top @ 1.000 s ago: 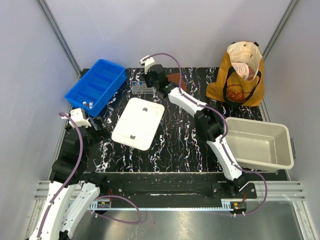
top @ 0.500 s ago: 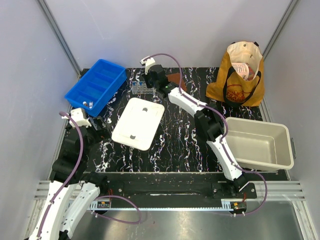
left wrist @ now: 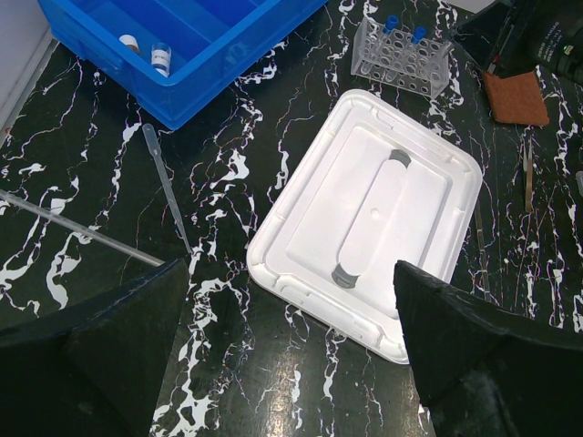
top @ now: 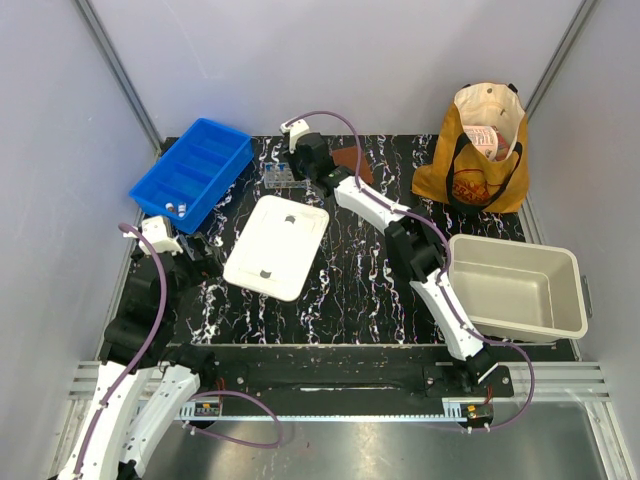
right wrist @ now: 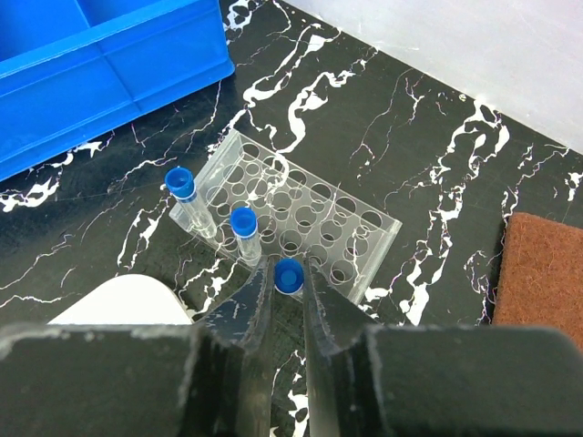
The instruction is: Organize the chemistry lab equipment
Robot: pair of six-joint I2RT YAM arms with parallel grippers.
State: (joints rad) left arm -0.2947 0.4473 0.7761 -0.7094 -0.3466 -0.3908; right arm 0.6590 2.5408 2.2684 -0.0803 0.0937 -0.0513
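Since a second ago the right arm has lowered its gripper slightly toward the tube rack (top: 282, 178), while the left arm has stayed put. From above, the right gripper (top: 298, 166) hangs at the rack's right end on the far side of the black marbled table (top: 350, 290), its jaws hidden there; the left gripper (top: 192, 248) hangs beside the blue bin (top: 195, 170), with the white lid (top: 277, 246) between the arms, a beige tub (top: 515, 288) to the right and a tan tote bag (top: 475, 150) in the far right corner. On the left wrist camera, the left gripper (left wrist: 290, 278) stands wide apart and holds nothing, above the lid's near edge; two white-capped vials (left wrist: 161, 59) stand in a bin compartment, a plastic pipette (left wrist: 164, 182) and a glass rod (left wrist: 73, 232) lie on the table below the bin, and thin metal tools (left wrist: 528, 168) lie right of the lid, near a brown pad (left wrist: 515, 98). On the right wrist camera, the right gripper (right wrist: 288, 279) is clamped on a blue-capped tube (right wrist: 289, 274) at the rack's near edge; whether its lower end sits in a hole cannot be told. Two more capped tubes (right wrist: 242, 221) stand upright in the rack's left end.
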